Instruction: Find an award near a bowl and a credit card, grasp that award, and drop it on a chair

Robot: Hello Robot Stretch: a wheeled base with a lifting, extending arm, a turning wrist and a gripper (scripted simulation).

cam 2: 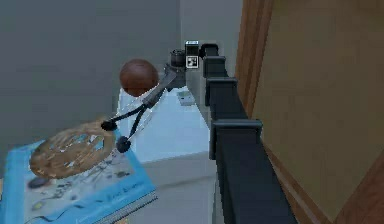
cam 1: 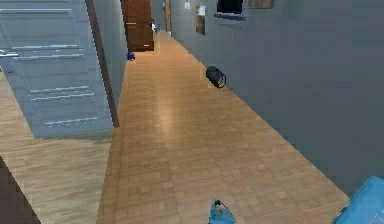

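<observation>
The end effector [cam 2: 118,133] points left at a round brown thing [cam 2: 72,152] on a blue surface [cam 2: 100,195]. A brown ball [cam 2: 138,73] sits just beyond. I can't tell if the end effector holds anything, or which thing is the award.

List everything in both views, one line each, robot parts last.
door: one, grey-blue, forward view's left
far door: one, brown, hallway's end
cylinder: one, dark, on the floor by the grey wall
wall pictures: at least two, dark, forward view's top right
ball: one, reddish brown, arm side view's upper left
disc: one, brown patterned, on the blue slab
blue slab: one, arm side view's lower left
arm: one, dark, from bottom edge
tool: one, dark, by the disc; cannot tell whether it holds anything
</observation>
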